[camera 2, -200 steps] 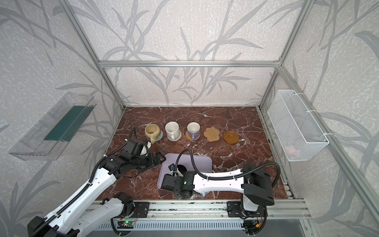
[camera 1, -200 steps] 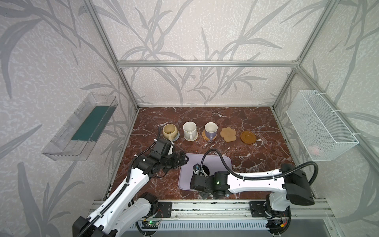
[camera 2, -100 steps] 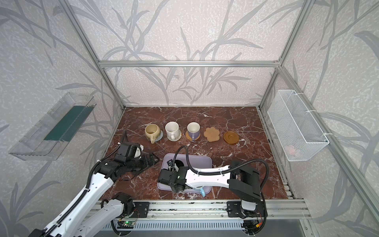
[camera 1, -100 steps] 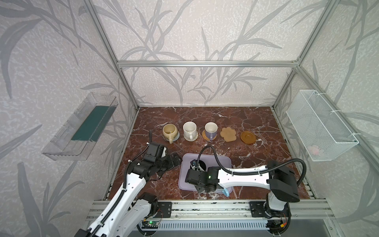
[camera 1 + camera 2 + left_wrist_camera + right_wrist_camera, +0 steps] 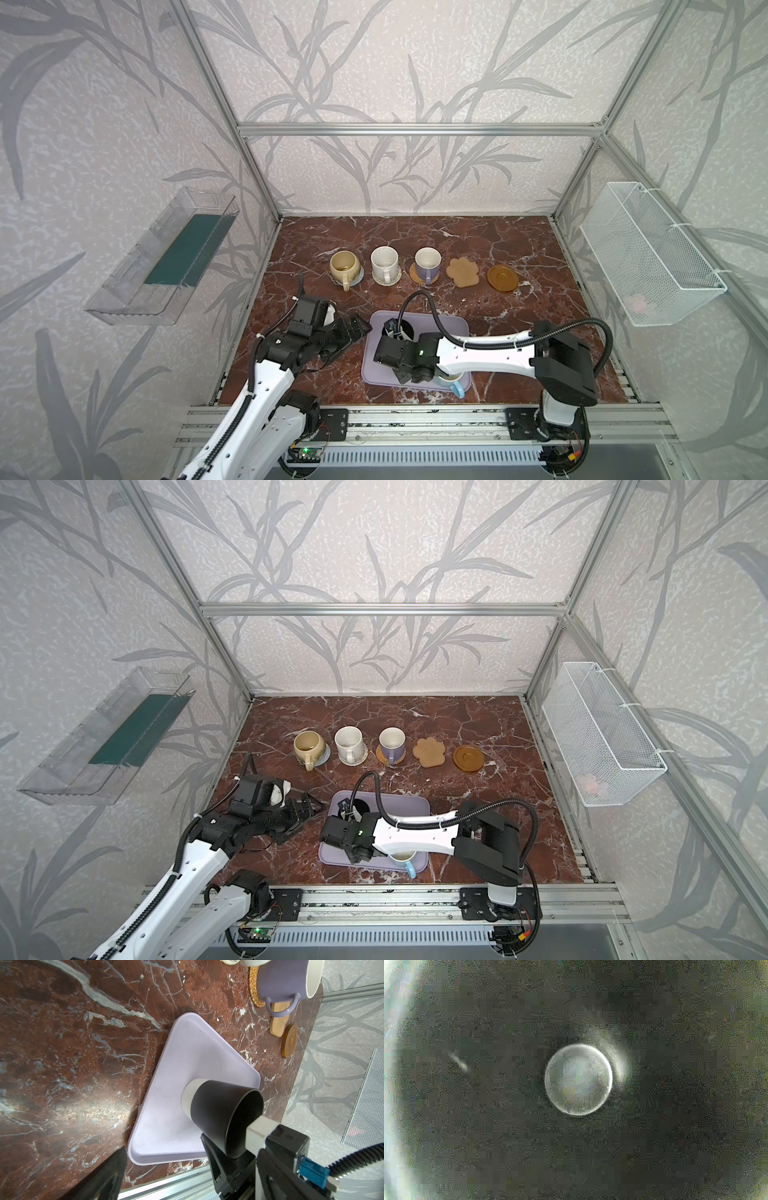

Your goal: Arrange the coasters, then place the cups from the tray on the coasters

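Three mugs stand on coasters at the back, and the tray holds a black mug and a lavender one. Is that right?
Not quite. Beside the black mug, the tray holds a light blue mug, not a lavender one; a top view shows its blue handle at the tray's near edge. The lavender mug is one of the three on coasters at the back.

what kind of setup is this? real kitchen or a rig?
Looks like a robot test cell, not a home: an aluminium frame holding wallpapered panels, two arms mounted on a front rail, and a marble-look table staged with cups on coasters.
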Controlling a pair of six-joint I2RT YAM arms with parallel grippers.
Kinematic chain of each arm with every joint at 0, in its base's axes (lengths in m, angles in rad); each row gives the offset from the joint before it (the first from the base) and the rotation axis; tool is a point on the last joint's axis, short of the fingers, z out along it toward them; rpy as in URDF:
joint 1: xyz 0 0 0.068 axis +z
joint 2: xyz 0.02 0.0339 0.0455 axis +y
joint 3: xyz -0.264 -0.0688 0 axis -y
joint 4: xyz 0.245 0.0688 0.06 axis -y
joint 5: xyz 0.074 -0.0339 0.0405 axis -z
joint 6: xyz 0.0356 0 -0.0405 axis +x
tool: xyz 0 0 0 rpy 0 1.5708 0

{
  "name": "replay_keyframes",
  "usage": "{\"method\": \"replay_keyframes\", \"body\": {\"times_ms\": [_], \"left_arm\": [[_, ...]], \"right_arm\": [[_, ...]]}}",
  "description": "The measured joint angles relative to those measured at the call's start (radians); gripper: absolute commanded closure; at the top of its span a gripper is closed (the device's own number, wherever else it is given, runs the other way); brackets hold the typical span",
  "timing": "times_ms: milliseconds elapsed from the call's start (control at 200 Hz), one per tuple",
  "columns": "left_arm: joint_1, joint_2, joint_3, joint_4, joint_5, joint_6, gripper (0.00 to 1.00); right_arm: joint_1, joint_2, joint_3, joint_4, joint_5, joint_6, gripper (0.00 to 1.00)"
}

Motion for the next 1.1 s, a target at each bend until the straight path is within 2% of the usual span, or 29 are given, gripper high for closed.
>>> {"method": "replay_keyframes", "body": {"times_ms": [90,355,555,595,630,675,1100], "left_arm": [[0.0,-0.005,0.0,-0.001,-0.002,0.0,0.01],[0.001,-0.018,0.0,-0.002,-0.01,0.0,0.01],[0.002,-0.019,-0.002,-0.004,-0.01,0.001,0.01],[0.003,-0.02,-0.002,-0.006,-0.01,0.002,0.01],[0.006,-0.021,-0.002,-0.009,-0.01,0.002,0.01],[0.007,-0.022,-0.002,-0.012,-0.012,0.002,0.01],[0.007,-0.042,-0.002,-0.01,-0.013,-0.001,0.01]], "right_arm": [[0.0,0.007,0.018,0.002,0.01,-0.008,0.65],[-0.001,0.01,0.032,0.007,0.041,-0.028,0.73],[-0.011,0.029,0.048,0.008,0.044,-0.029,0.74],[-0.012,0.033,0.048,0.008,0.044,-0.029,0.77],[-0.013,0.035,0.048,0.008,0.045,-0.031,0.86],[-0.014,0.035,0.048,0.01,0.045,-0.039,0.9],[-0.015,0.032,0.049,0.016,0.034,-0.051,0.95]]}}
